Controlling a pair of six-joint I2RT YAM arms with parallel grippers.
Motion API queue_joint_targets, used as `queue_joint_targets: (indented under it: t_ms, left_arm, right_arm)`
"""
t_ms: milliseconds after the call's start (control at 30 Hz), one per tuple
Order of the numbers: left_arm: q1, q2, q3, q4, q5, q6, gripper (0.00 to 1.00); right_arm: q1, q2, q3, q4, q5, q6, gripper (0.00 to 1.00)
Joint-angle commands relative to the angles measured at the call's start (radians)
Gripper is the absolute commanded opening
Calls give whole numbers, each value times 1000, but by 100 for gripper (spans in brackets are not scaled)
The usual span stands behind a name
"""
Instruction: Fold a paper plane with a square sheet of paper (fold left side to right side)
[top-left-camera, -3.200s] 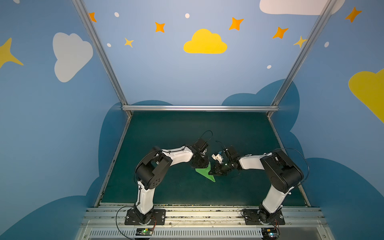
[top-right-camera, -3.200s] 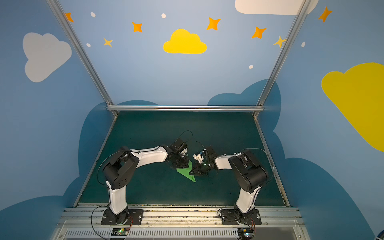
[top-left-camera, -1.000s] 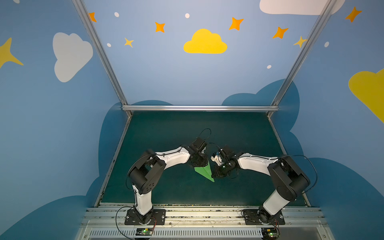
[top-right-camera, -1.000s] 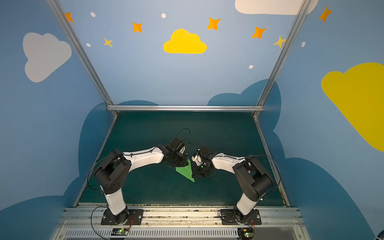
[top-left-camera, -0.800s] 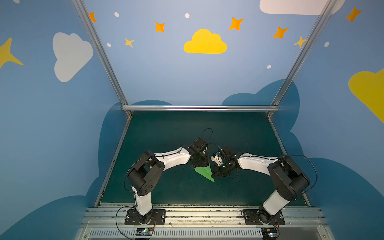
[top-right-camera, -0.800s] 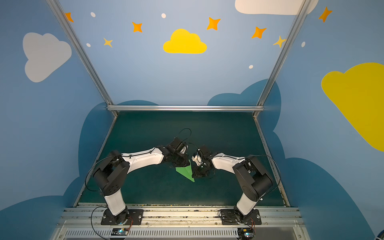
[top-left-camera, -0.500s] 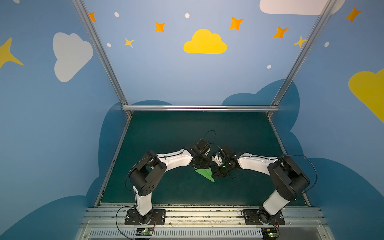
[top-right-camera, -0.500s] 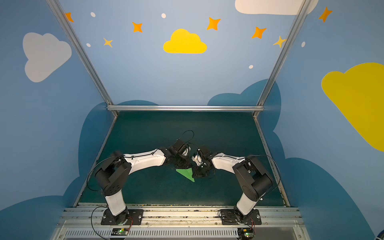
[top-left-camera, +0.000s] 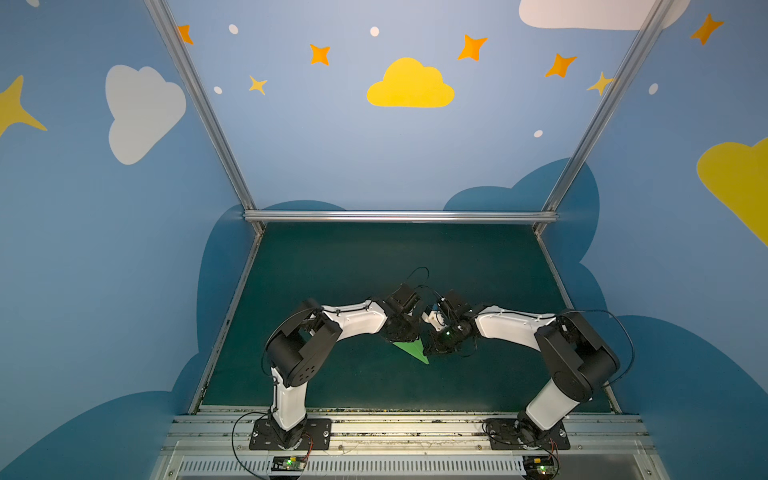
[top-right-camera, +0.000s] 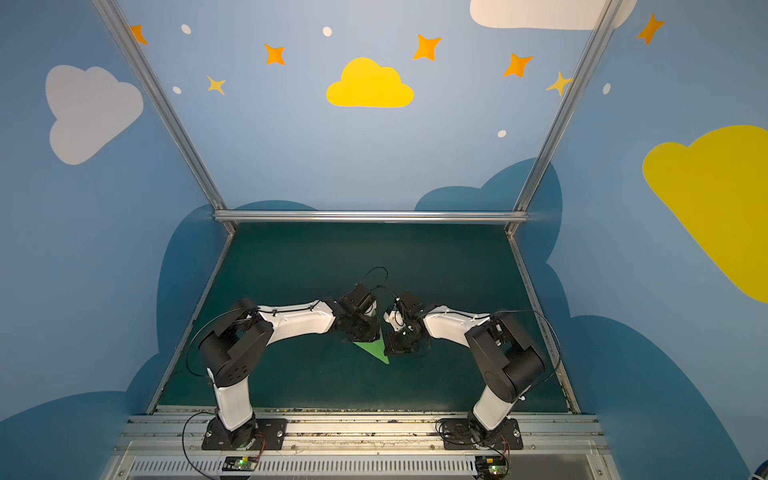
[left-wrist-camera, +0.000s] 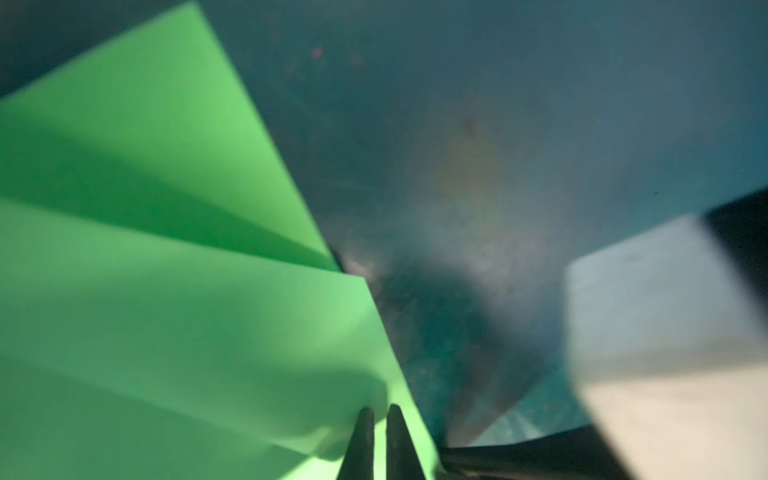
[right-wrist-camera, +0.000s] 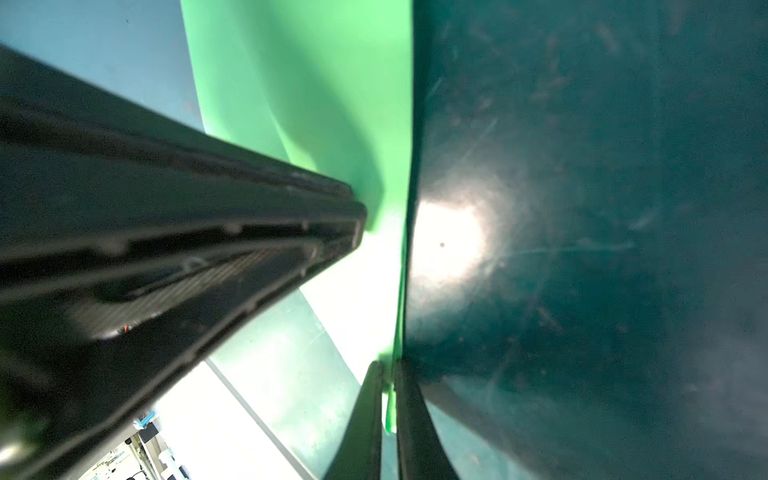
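The square sheet of paper (top-left-camera: 412, 351) is bright green and folded into a slim pointed paper plane shape. It lies on the dark teal mat (top-left-camera: 374, 257) between the two arms in both top views, tip toward the front. In the left wrist view, my left gripper (left-wrist-camera: 379, 409) is shut, its tips resting on the paper (left-wrist-camera: 166, 291) close to one edge. In the right wrist view, my right gripper (right-wrist-camera: 386, 365) is shut on a raised edge of the paper (right-wrist-camera: 324, 83). A green strip shows between its fingers. The two grippers nearly meet over the paper (top-right-camera: 374, 352).
Aluminium rails (top-left-camera: 399, 216) and blue painted walls bound the mat at the back and sides. The arm bases stand on a metal rail (top-left-camera: 399, 428) at the front. The black left gripper body (right-wrist-camera: 208, 249) fills much of the right wrist view.
My left gripper has slid right and toward the front over the paper, covering more of it. The right gripper has stayed at the paper's right edge.
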Motion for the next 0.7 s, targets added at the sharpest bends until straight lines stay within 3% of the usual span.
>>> queue_joint_targets:
  t_ms: [0, 233, 467, 667]
  left_arm:
    - [2, 32, -14, -18, -41, -3, 10]
    - [4, 31, -30, -14, -51, -15, 9]
    - [4, 31, -32, -12, -49, -18, 8]
    - [3, 31, -32, -12, -48, -18, 8]
  right_arm:
    - [13, 51, -8, -5, 30, 2, 12]
    - [14, 22, 10, -26, 13, 4, 16]
    - [11, -107, 34, -65, 32, 34, 19]
    - [37, -71, 63, -58, 22, 40, 0]
